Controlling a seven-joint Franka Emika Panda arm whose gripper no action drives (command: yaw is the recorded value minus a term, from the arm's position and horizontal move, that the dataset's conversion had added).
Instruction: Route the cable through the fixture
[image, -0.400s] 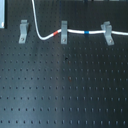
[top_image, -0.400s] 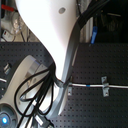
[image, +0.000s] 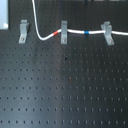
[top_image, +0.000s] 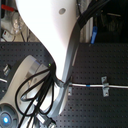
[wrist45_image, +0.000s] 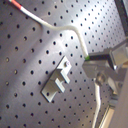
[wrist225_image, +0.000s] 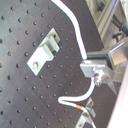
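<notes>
The jaws (wrist45_image: 91, 64) grip the cable (wrist45_image: 55, 28) just beside the fixture (wrist45_image: 57, 80), whose forked top stands empty.

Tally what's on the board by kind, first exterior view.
Grey clip posts: 3, left, middle, right
White cable: 1
Red band: 1
Blue band: 1
Total: 6
</notes>
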